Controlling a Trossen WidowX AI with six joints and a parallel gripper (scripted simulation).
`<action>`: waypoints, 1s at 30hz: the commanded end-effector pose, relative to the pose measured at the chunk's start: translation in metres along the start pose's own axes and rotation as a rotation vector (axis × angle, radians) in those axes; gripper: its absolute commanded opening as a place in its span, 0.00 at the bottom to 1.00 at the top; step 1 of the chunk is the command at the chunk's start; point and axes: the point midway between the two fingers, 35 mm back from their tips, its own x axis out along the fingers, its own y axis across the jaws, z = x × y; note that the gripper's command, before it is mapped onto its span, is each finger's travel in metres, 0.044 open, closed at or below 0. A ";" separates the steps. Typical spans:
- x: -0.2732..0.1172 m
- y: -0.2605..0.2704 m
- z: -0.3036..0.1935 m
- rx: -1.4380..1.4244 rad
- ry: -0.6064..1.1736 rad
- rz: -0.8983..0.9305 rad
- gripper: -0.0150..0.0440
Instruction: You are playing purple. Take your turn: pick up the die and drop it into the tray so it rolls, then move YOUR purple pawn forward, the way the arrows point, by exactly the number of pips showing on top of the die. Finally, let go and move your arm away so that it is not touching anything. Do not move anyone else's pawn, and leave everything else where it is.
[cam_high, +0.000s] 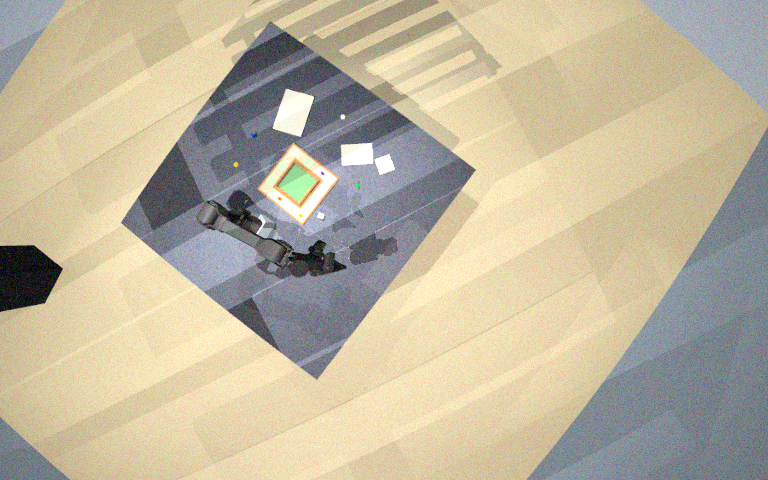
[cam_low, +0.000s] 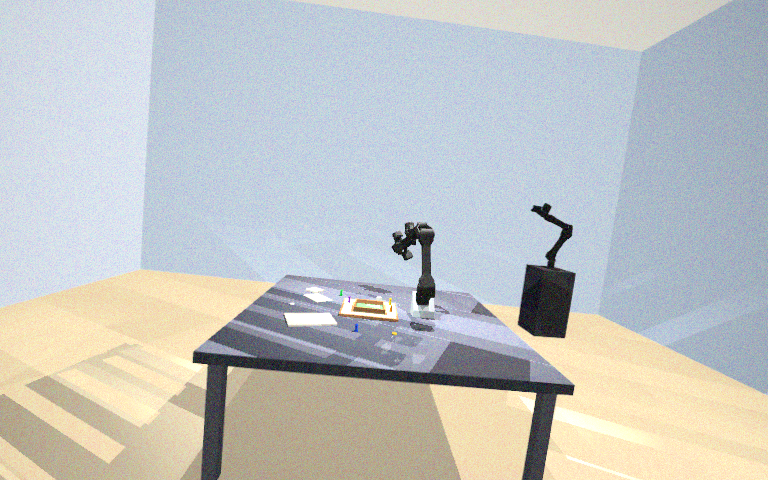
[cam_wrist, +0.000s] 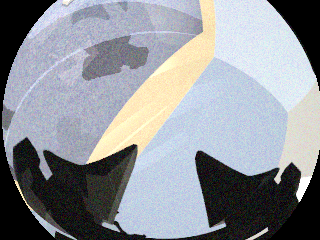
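The die (cam_high: 321, 215) (cam_low: 378, 297) is a small white cube on the table, just outside a corner of the square board (cam_high: 270, 190) (cam_low: 368, 318). The tray (cam_high: 298, 182) (cam_low: 369, 306) is the green-floored, brown-walled recess in the board's middle. The purple pawn (cam_high: 322, 173) (cam_low: 349, 299) stands on the board's pale track. The pips and arrows are too small to read. My gripper (cam_high: 340, 266) (cam_low: 399, 254) (cam_wrist: 167, 152) is partly open and empty, high above the table and away from the board, die and pawn.
A yellow pawn (cam_high: 300, 215) (cam_low: 390, 302) and an orange piece (cam_high: 279, 198) are on the board. Around it are a green pawn (cam_high: 357, 185) (cam_low: 341, 293), a blue pawn (cam_high: 253, 135) (cam_low: 356, 327), a yellow-orange piece (cam_high: 236, 164) (cam_low: 394, 333), a small white piece (cam_high: 342, 116) and white flat pieces (cam_high: 293, 112) (cam_high: 356, 153) (cam_high: 384, 164).
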 end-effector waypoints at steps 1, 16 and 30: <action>0.012 0.028 0.060 0.079 -0.114 0.159 0.72; -0.029 0.163 0.257 0.404 -0.178 0.972 0.72; -0.034 0.189 0.272 0.434 -0.143 1.052 0.72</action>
